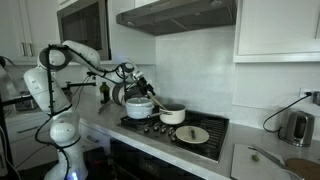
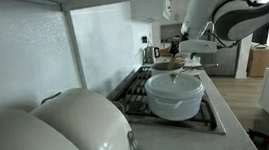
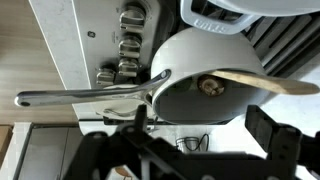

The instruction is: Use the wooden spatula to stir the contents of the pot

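- The hand hangs with its jaws wide apart, gripping nothing.
- The pot sits on the stove, just ahead of the hand.
- The wooden spatula rests inside the pot, untouched.

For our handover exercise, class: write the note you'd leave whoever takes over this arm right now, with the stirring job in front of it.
Gripper: open, empty, hovering near the pot.
Pot: on the stove beside the larger pot.
Wooden spatula: resting in the pot, handle sticking out past the rim.
Done: nothing visible; spatula not yet gripped.
Left: grasp the spatula's handle, stir the pot's contents.
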`<state>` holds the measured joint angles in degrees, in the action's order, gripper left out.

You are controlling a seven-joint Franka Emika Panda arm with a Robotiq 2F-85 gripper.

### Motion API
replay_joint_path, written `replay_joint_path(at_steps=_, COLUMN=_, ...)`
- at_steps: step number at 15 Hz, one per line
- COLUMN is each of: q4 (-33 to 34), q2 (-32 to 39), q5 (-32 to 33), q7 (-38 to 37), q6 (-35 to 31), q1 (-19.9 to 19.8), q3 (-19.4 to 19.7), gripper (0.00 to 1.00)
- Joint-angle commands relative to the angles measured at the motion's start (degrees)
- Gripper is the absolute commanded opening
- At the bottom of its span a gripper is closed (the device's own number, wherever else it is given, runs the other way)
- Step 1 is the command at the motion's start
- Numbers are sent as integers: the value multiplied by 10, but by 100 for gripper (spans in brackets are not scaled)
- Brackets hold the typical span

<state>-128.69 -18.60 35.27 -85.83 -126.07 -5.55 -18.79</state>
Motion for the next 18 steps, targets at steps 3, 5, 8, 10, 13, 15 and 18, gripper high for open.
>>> replay_joint_path(at_steps=3, q4=26, q2=36, q5=41, q7=-31, q6=-18, q1=27, q3=19, gripper=100)
replay_joint_path(at_steps=5, q4=31, q2=46, q5=49, q7=-35, q6=-20, q1=34, q3=23, gripper=100)
replay_joint_path(at_steps=8, q4=41, q2=62, q5=56, q7=-35, q6=-20, q1=45, q3=28, gripper=100)
replay_joint_path(at_steps=10, q4=46, q2=71, q5=59, q7=-36, q6=-19, q1=52, q3=33, gripper=100)
replay_joint_path(at_steps=13, q4=56, q2=81, q5=57, q7=-35, q6=-16, q1=60, q3=36, gripper=100)
replay_joint_path(at_steps=15, q4=62, q2=86, q5=56, q7=-34, q6=-14, q1=66, q3=38, gripper=100)
replay_joint_path(at_steps=18, q4=69, q2=93, q5=49, q7=-35, q6=-6, q1=74, q3=41, gripper=100)
